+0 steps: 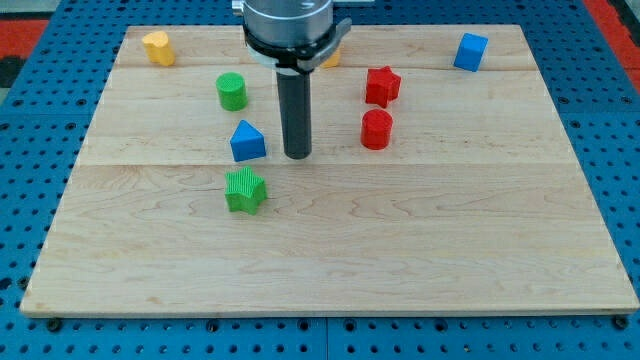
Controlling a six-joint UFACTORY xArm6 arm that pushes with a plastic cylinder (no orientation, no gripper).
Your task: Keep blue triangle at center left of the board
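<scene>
The blue triangle (247, 141) lies on the wooden board (400, 250), left of the board's middle. My tip (297, 155) rests on the board just to the triangle's right, a small gap apart from it. The dark rod rises from the tip to the arm's head at the view's top.
A green cylinder (231, 91) stands above the triangle and a green star (245, 190) below it. A red star (381, 86) and red cylinder (376, 130) lie right of the rod. A yellow block (158, 47) sits top left, another yellow block (331, 55) behind the arm, a blue cube (470, 51) top right.
</scene>
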